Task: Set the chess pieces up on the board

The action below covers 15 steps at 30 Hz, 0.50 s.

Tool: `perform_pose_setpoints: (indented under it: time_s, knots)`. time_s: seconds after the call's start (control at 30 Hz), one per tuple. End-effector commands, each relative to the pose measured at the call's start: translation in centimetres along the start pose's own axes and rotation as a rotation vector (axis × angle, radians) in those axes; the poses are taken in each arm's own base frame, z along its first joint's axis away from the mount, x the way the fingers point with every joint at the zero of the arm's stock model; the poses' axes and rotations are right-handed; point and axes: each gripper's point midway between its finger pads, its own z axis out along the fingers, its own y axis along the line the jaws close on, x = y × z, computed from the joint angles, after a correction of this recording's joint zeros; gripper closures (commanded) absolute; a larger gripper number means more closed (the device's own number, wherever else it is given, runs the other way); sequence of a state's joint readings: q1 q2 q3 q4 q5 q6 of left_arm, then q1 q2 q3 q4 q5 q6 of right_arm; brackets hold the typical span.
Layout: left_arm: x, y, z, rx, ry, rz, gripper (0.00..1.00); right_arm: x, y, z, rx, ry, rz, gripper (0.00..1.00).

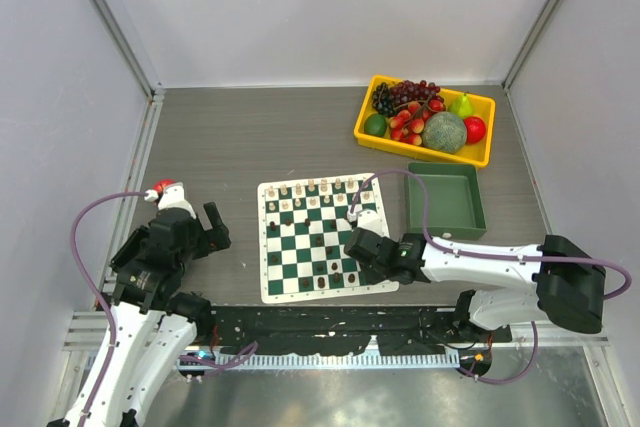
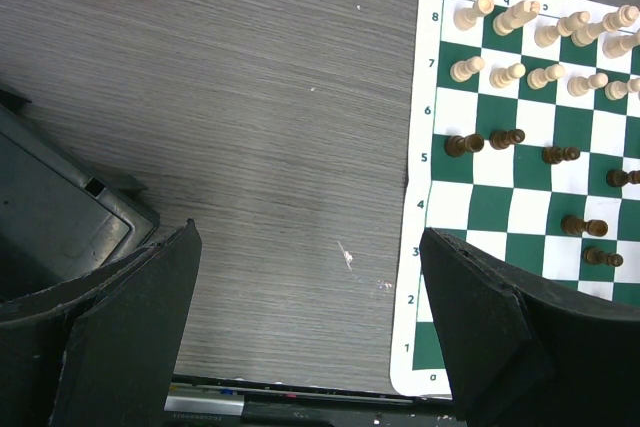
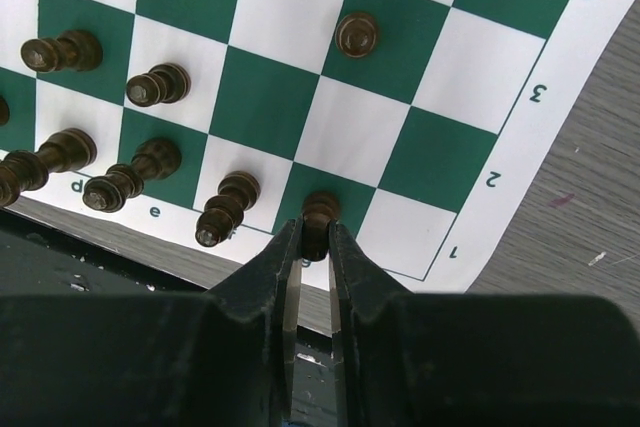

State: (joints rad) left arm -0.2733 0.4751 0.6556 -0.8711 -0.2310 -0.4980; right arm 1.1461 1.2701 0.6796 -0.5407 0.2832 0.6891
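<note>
The green and white board (image 1: 322,237) lies flat at mid table. Cream pieces (image 1: 312,190) stand in two rows at its far edge; dark pieces (image 1: 330,269) are scattered over the middle and near edge. My right gripper (image 3: 316,239) is shut on a dark piece (image 3: 319,210) over the near-row green square by the letter g, beside other dark pieces (image 3: 226,209). In the top view it sits at the board's near right (image 1: 358,245). My left gripper (image 2: 310,327) is open and empty over bare table left of the board (image 2: 520,187).
A plain green bin (image 1: 445,202) stands right of the board. A yellow tray of toy fruit (image 1: 425,119) sits at the far right. A red object (image 1: 160,188) lies by the left arm. The table's near rail (image 1: 330,327) runs below the board.
</note>
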Motion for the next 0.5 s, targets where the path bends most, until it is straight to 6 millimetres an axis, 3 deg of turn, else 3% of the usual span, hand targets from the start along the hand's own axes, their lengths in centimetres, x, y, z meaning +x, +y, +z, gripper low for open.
perform_pose_setpoints:
  time_s: [0.0, 0.37, 0.47]
  knots:
    - [-0.8, -0.6, 0.1, 0.025, -0.036, -0.026, 0.01, -0.4, 0.4, -0.1, -0.010, -0.029, 0.027, 0.77]
    - [-0.8, -0.7, 0.3, 0.027, -0.030, -0.023, 0.01, -3.3, 0.5, -1.9, 0.012, -0.105, 0.023, 0.54]
    - [-0.7, -0.8, 0.3, 0.030, -0.022, -0.019, 0.01, -4.3, 0.3, -2.5, 0.031, -0.138, 0.027, 0.43]
